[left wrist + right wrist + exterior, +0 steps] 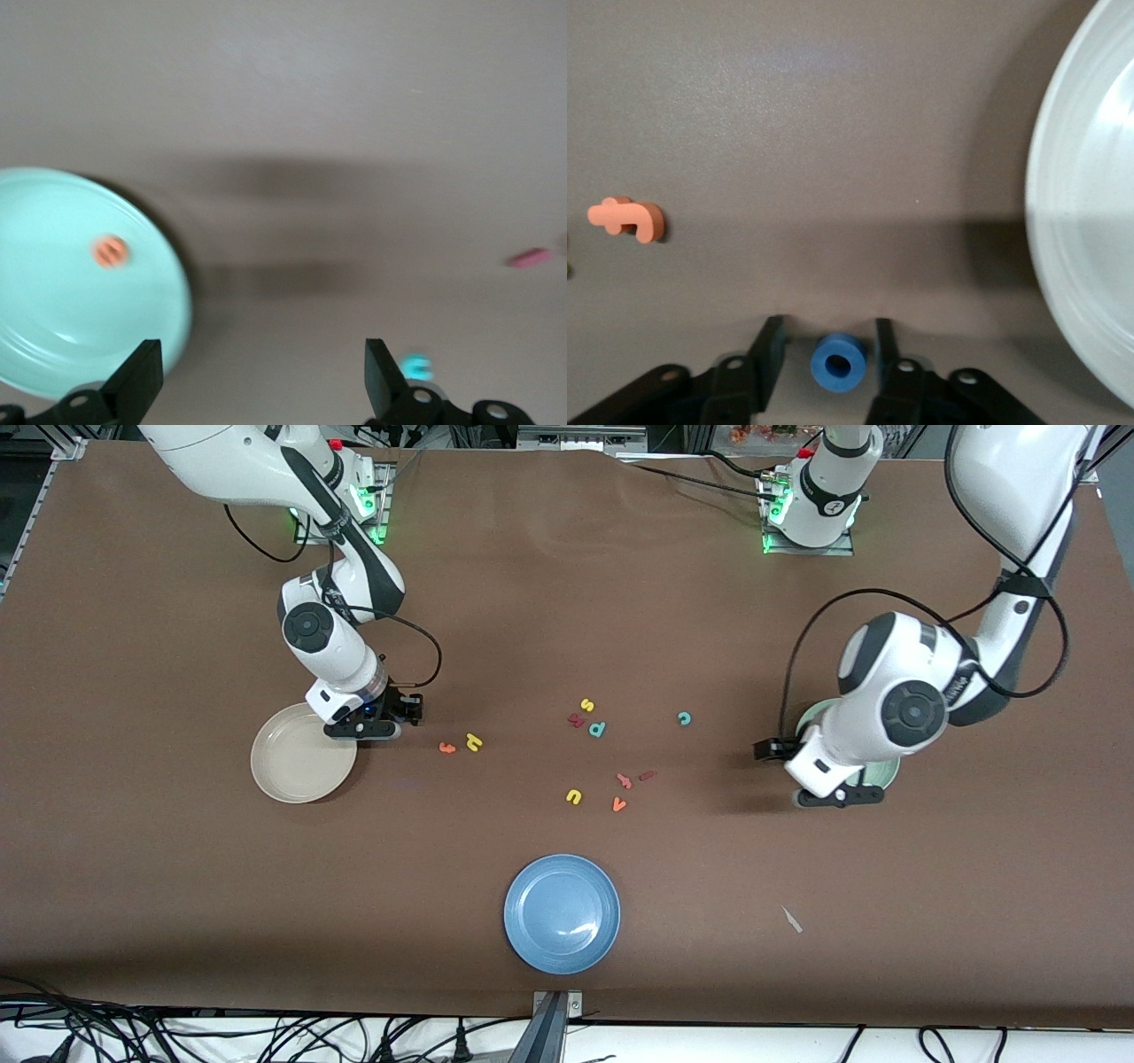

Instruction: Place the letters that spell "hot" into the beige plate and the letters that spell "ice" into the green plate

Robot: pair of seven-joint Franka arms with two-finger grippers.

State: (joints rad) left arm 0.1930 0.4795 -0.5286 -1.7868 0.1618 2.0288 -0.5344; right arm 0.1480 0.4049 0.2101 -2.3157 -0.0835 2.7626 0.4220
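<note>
My right gripper (363, 731) is low over the table beside the beige plate (301, 764). In the right wrist view its fingers (769, 347) stand on either side of the blue "o" (838, 361), with a small gap on each side. The orange "t" (447, 748) and yellow "h" (474, 741) lie close by. My left gripper (837, 797) hangs wide open and empty at the rim of the green plate (53, 292), which holds the orange "e" (110, 251). The teal "c" (683, 718) and maroon "i" (647, 775) lie on the table.
A blue plate (562, 912) sits near the front edge. Loose letters are scattered mid-table: yellow "s" (586, 706), teal "p" (597, 729), dark red "k" (576, 720), yellow "u" (574, 796), orange "v" (619, 804). A white scrap (791, 919) lies toward the left arm's end.
</note>
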